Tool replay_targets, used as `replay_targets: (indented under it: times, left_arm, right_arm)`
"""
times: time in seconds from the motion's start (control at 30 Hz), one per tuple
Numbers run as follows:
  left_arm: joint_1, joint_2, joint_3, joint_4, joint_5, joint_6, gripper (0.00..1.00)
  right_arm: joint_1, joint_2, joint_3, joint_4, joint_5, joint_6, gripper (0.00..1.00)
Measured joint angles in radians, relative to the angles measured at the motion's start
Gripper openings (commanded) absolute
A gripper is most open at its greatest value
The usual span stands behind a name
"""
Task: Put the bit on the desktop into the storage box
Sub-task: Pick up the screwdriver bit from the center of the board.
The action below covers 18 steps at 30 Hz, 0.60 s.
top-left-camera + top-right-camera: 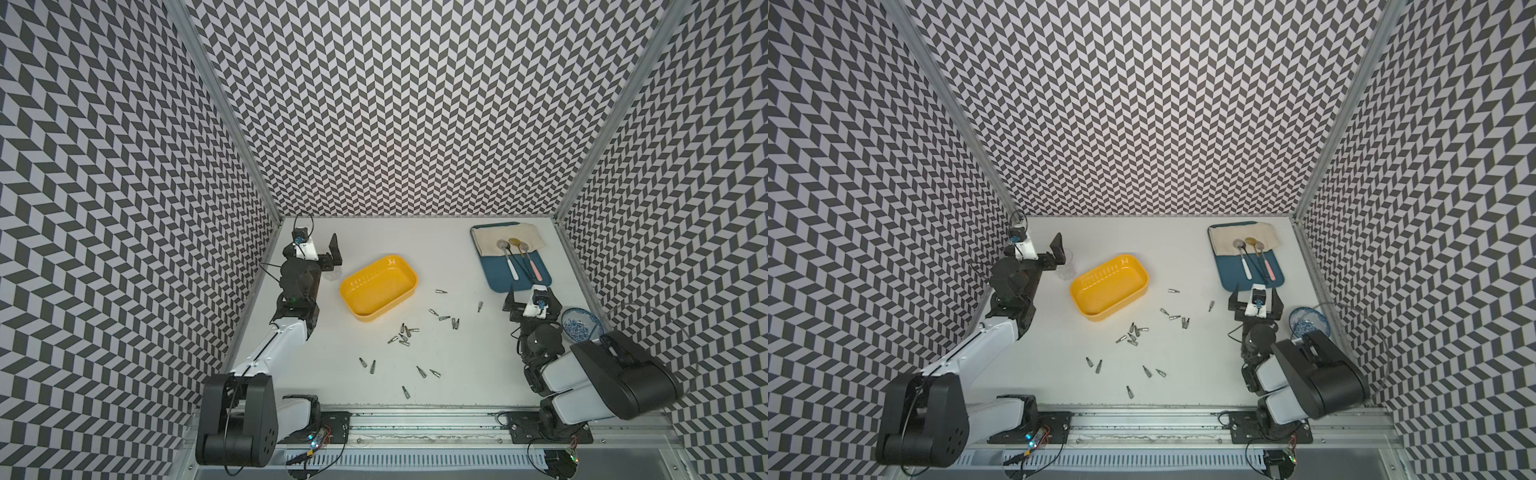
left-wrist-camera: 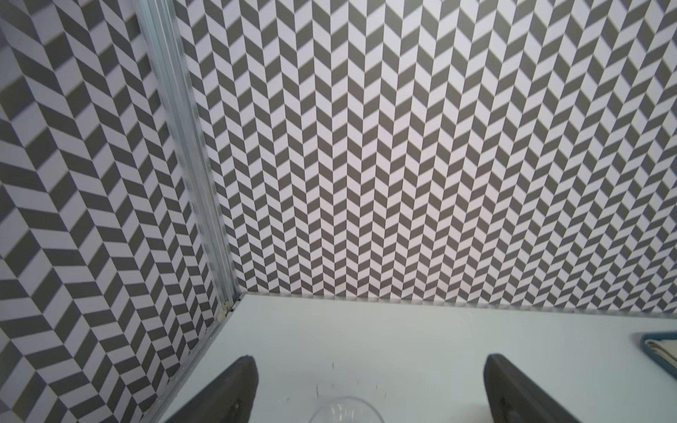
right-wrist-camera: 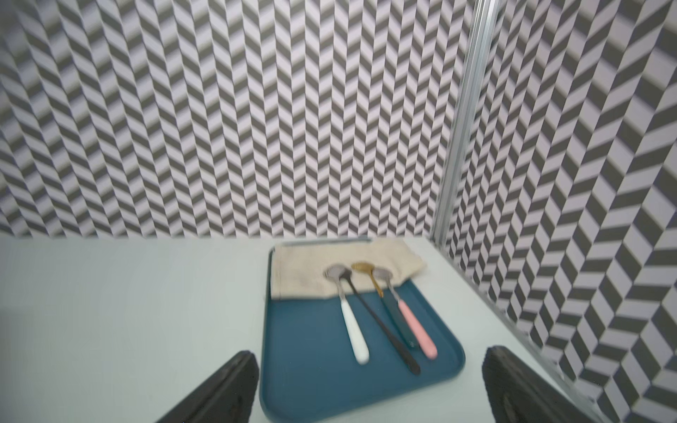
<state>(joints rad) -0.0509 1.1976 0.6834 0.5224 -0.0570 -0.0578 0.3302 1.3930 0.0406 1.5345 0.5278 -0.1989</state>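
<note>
More than a dozen small metal bits lie scattered on the white desk, all of them outside the yellow box, which sits left of centre with its floor bare. The thickest cluster lies just off the box's near corner. Other bits trail toward the right arm and toward the aluminium rail at the desk's near edge. Both hands are well apart from the bits.

The left hand is at the far left of the desk, beyond the box, with its jaws spread wide and nothing held. A clear glass cup stands on the desk close by it, showing between the two dark fingers in the wrist view.

The right hand also has its jaws parted wide and holds nothing. It sits at the near edge of a blue tray in the far right part of the desk. A beige cloth covers the tray's far end, and spoons with white, black, dark and pink handles lie side by side, their heads on the cloth.

A blue-and-white patterned bowl sits beside the right arm near the desk's right edge. Black-and-white zigzag walls close the desk in on three sides.
</note>
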Motion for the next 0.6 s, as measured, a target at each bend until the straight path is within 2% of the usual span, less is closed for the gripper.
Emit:
replay_targets:
  times: [0.1, 0.17, 0.23, 0.37, 0.43, 0.5, 0.6]
  left_arm:
    - [-0.015, -0.033, 0.088, -0.194, -0.002, -0.024, 1.0]
    - [-0.032, -0.052, 0.127, -0.341, -0.002, -0.048, 1.0]
    - [-0.043, -0.074, 0.141, -0.457, 0.008, -0.079, 1.0]
    - [-0.062, -0.142, 0.141, -0.663, 0.043, -0.128, 1.0]
    - [-0.066, -0.179, 0.142, -0.746, 0.053, -0.156, 1.0]
    - [-0.068, -0.212, 0.148, -0.819, 0.068, -0.177, 1.0]
    - [-0.09, -0.239, 0.17, -0.939, 0.068, -0.203, 0.99]
  right_arm:
    - [0.081, -0.198, 0.124, -0.176, 0.055, -0.039, 0.99]
    - [0.11, -0.312, 0.298, -0.476, 0.067, 0.01, 0.99]
    - [0.113, -0.351, 0.514, -0.785, 0.062, 0.102, 0.99]
    - [0.113, -0.317, 0.898, -1.344, 0.029, 0.296, 0.99]
    - [0.113, -0.266, 1.025, -1.564, -0.015, 0.373, 0.99]
    - [0.113, -0.212, 1.095, -1.751, -0.08, 0.431, 0.99]
    - [0.112, -0.139, 1.112, -1.979, -0.198, 0.505, 0.99]
